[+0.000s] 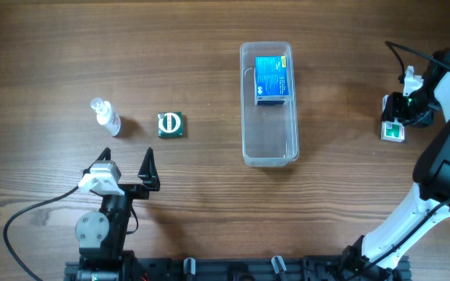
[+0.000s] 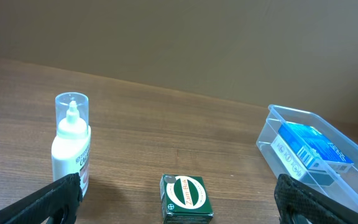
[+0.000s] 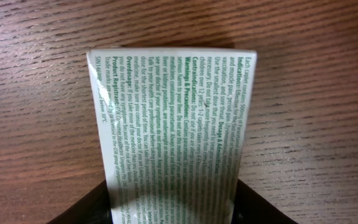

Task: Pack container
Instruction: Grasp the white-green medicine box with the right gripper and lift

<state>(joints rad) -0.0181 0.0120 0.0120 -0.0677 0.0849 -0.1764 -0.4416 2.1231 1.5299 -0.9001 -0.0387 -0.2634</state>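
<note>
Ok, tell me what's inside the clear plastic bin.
In the container, one blue box lies at the far end; the rest of the clear floor is bare. Anything beneath the box is covered.

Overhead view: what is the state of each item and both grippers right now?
container: open, no lid, holding one box at its far end.
blue box: inside the container, lying flat.
green box: on the table, outside the container.
spray bottle: upright, clear cap on, not packed.
white box: outside the container, between the right fingers.
left gripper: open, empty.
right gripper: shut on the white box.
</note>
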